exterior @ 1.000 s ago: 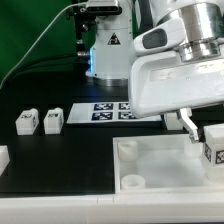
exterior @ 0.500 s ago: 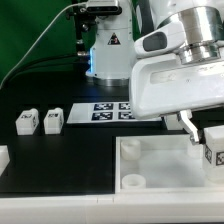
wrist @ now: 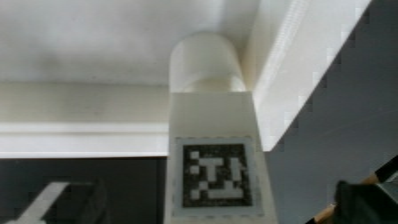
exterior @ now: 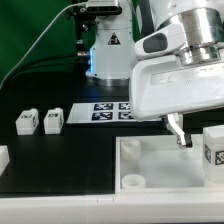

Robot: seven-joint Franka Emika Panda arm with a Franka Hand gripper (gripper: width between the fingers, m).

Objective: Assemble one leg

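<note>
Tool (exterior: 198, 142) has opened, its finger (exterior: 180, 138) off the leg (exterior: 213, 150).

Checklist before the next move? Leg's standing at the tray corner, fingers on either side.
1. Gripper open, fingers apart from the leg: ok.
2. Leg upright: ok.
3. Leg seated in the tray corner socket: cannot tell, base hidden.
4. Leg's tag readable in the wrist view: ok.
5. Spare legs on the table, apart from the tray: ok.
</note>
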